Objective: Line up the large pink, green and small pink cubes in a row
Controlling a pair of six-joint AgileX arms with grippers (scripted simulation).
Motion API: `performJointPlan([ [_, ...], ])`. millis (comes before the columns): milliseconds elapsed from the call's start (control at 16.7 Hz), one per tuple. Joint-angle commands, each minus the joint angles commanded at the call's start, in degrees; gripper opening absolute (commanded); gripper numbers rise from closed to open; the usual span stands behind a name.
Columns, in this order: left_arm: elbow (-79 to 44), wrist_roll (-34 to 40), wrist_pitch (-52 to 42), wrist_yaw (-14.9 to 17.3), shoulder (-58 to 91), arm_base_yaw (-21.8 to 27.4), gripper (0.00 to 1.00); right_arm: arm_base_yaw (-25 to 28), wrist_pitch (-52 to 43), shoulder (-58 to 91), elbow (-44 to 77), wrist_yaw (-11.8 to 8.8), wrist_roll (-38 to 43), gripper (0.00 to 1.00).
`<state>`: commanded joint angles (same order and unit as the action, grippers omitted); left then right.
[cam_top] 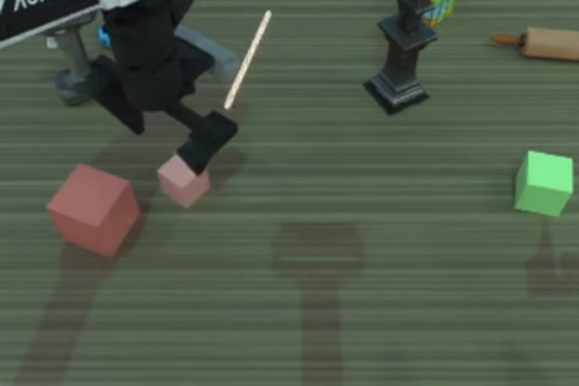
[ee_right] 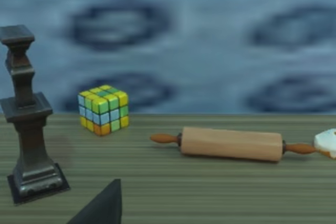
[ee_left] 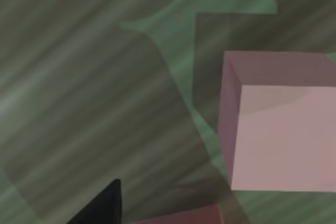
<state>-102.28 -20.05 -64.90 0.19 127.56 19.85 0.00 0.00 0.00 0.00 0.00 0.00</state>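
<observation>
From overhead, the left pincer hangs right at the small pale pink matte cube; whether it grips I cannot tell. The large salmon-pink matte cube sits just beside it, toward the left edge, and the bright green cube lies well apart, far right. The left wrist view shows the small cube close up and a corner of the large one. The right wrist view shows a wooden rolling pin, a multicoloured puzzle cube and a dark metal candlestick on the striped greenish surface, with a blue patterned backdrop behind it.
</observation>
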Motion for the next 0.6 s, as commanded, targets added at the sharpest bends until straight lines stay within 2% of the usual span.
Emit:
performJointPlan([
  [360,7.7,0.0,13.1,0.0,4.9,0.0,1.00,0.0,0.0,0.0,0.0,0.0,0.0,1.00],
  [600,8.7,0.0,14.5,0.1,5.6,0.1,1.00,0.0,0.0,0.0,0.0,0.0,0.0,1.00],
])
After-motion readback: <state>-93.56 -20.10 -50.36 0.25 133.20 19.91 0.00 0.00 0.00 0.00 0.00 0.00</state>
